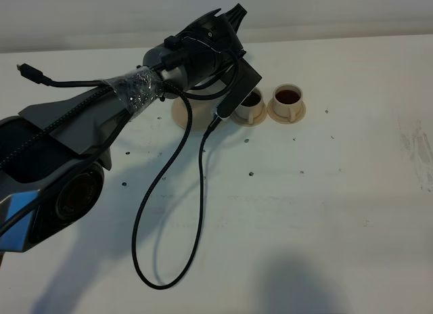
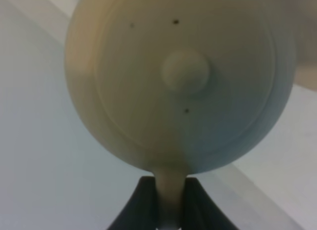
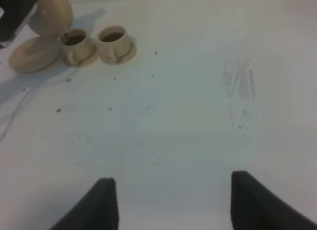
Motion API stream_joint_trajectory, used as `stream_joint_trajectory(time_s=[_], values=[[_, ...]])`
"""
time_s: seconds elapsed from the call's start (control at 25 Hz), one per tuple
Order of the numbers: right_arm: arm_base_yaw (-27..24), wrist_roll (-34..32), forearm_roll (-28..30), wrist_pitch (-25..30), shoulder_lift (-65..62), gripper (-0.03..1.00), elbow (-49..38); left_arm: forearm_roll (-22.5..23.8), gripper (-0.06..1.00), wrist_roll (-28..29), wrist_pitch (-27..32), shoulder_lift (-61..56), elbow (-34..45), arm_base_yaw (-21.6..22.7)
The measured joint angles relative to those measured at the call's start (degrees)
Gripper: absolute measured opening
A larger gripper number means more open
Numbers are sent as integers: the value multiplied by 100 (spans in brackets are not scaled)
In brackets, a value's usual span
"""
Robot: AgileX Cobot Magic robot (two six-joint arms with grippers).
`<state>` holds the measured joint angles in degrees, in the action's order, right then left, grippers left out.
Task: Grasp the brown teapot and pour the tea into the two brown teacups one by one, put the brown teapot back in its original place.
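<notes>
- Already, dark tea is seen in both cups, the one just beside the wide saucer (image 1: 250, 105) and its neighbour (image 1: 287, 97), so the pouring is judged done or nearly done.
- The teapot (image 2: 178, 81) is held off the desk (image 1: 325, 192) by its loop handle, on which the left jaws are clamped shut. From the right wrist it is seen hanging beside the nearer cup.
- The wide saucer (image 3: 27, 59) lies bare, so setting the teapot back on it is what is left.
- The right jaws are spread wide with nothing between them, well apart from the tea things.
- A black cable (image 1: 201, 192) is draped from the left arm (image 1: 128, 91) onto the desk near the saucer. The nearer cup leaves little room for lowering the pot.
</notes>
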<state>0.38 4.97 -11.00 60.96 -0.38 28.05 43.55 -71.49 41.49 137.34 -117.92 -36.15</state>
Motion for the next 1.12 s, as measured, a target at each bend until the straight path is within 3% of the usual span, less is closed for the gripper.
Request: stream_joint_trajectory(time_s=[0.2,0.6,0.88,1.12], values=[[0,0,0,0,0,52,0,-101,11,301,220,-5,0,0],[0,0,0,0,0,52,0,-788,11,615,1050,-223,0,10],[0,0,0,0,0,52,0,-868,11,1096,1749,-461,0,10],[0,0,0,0,0,52,0,-1506,11,1666,2502,-677,0,29]])
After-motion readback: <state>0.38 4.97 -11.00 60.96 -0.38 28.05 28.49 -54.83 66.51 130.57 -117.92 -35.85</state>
